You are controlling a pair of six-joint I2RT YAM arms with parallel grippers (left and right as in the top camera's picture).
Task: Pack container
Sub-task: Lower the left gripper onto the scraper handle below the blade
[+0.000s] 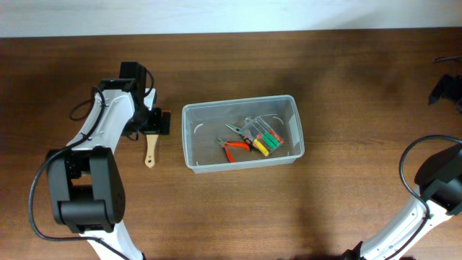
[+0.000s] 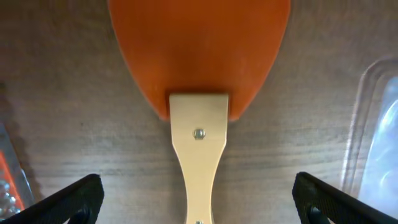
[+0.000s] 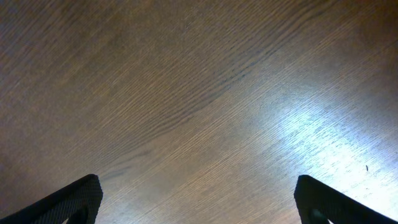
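1. Brown wood table (image 1: 346, 87): spans every view and carries all else.
2. Clear plastic container (image 1: 238, 102): sits open-topped at the table's centre, likely for easy loading from either side.
3. Left gripper (image 2: 199, 199): hovers left of the container, fingers spread wide, gripping nothing; straddles a scraper (image 2: 199, 143), seemingly lined up to pinch its handle.
4. Right gripper (image 3: 199, 199): likewise spread wide and empty, over bare wood, apparently parked clear of the work.
5. Scraper: lies flat near the container's left wall. Shows mostly a pale handle from overhead; reveals an orange blade and a handle screw in the left wrist view.
6. Pliers (image 1: 234, 146) and screwdrivers (image 1: 266, 141): rest inside the container already, visible from overhead only.
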